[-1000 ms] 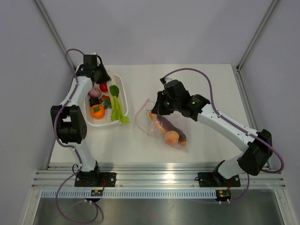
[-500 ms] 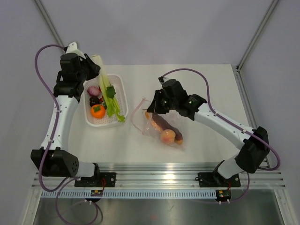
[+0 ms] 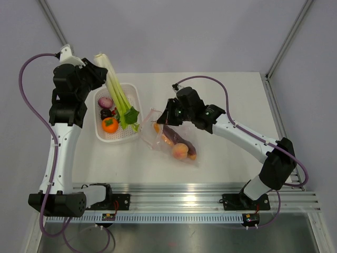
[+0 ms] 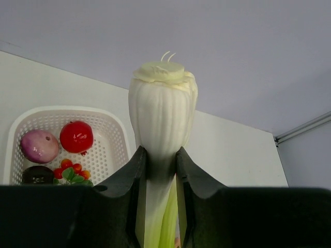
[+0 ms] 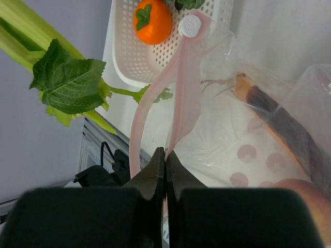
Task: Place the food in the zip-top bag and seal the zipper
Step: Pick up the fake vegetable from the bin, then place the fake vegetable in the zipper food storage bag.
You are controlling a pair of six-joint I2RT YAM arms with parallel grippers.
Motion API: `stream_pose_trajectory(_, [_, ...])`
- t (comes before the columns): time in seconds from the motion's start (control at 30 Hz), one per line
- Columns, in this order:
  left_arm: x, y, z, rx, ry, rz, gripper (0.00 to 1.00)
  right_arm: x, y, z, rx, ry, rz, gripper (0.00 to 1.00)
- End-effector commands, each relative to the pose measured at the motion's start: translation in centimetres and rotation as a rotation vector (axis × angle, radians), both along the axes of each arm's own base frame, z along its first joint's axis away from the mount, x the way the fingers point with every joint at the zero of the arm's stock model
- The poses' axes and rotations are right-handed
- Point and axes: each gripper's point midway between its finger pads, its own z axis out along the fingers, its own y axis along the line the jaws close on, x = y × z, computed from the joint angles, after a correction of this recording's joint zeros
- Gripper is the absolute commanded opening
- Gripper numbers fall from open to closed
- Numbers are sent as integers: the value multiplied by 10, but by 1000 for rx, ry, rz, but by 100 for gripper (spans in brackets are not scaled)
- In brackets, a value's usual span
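Bag: zip-top bag [image 3: 169,141] lies on bench [image 3: 226,95] just R of basket, mouth end twd basket and raised.
In bag: eggplant [image 3: 177,137], carrot [image 3: 166,136] beside it, peach [image 3: 180,151] at the near end.
Zipper: pink zipper [image 5: 178,88] runs up from R jaws twd basket. It splits into two strips, so mouth is open. White slider [image 5: 189,25] at far end.
R jaws: pinched fully together on zipper at bag mouth.
Basket: white slotted basket [image 3: 135,93], L of bag.
In basket: persimmon [image 3: 110,125] at near end, onion [image 3: 105,101], tomato [image 4: 76,136], dark round piece [image 4: 37,174], small red-and-green cluster [image 4: 72,170].
Celery: celery stalk [image 3: 117,88] in the air over basket, tilted, white root end up and back, leafy end low over basket's R side, near bag mouth.
L jaws: closed on celery stalk just below its white bulb.
In the way: celery leaf [image 5: 70,77] hangs btwn basket and bag mouth.
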Motion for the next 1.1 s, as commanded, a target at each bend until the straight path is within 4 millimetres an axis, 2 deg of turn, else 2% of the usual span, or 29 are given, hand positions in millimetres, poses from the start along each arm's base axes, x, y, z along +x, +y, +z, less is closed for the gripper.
stream_pose_trajectory(0.0, [5, 0, 21, -25, -63, 15, 0, -2, 20, 34, 100, -51, 34, 2])
stream_pose_trajectory(0.13, [7, -4, 25, -39, -81, -1, 0, -4, 23, 30, 95, -39, 39, 2])
stream_pose_trajectory(0.23, [-1, -7, 40, -40, -135, -19, 0, -5, 23, 30, 91, -39, 39, 2])
stream_pose_trajectory(0.27, [-2, -8, 39, -41, -144, -28, 0, -5, 22, 28, 87, -37, 38, 2])
stream_pose_trajectory(0.3, [-10, -10, 53, -39, -199, -39, 0, -5, 23, 27, 85, -37, 38, 2])
stream_pose_trajectory(0.4, [-22, -14, 64, -23, -248, -73, 0, -4, 22, 25, 81, -35, 36, 2])
stream_pose_trajectory(0.57, [-30, -19, 67, -41, -253, -98, 0, -5, 22, 23, 80, -29, 35, 2])
stream_pose_trajectory(0.7, [-33, -29, 62, -103, -221, -102, 0, -4, 25, 29, 94, -34, 37, 2])
stream_pose_trajectory(0.73, [-32, -21, 59, -108, -208, -43, 0, -3, 26, 31, 103, -35, 35, 2])
stream_pose_trajectory(0.77, [-34, -28, 52, -109, -176, -39, 0, -3, 26, 35, 113, -38, 34, 2])
stream_pose_trajectory(0.83, [-34, -20, 43, -101, -154, 55, 0, -4, 28, 42, 140, -37, 31, 2])
stream_pose_trajectory(0.87, [-38, -33, 40, -100, -143, 41, 0, -4, 28, 45, 148, -38, 31, 3])
stream_pose_trajectory(0.93, [-38, -31, 30, -99, -120, 98, 0, -5, 29, 49, 165, -33, 26, 3])
stream_pose_trajectory(0.97, [-39, -40, 23, -100, -103, 86, 0, -5, 28, 51, 168, -31, 21, 3])
stream_pose_trajectory(1.07, [-40, -43, 1, -112, -48, 115, 0, -6, 25, 58, 191, -38, 7, 3])
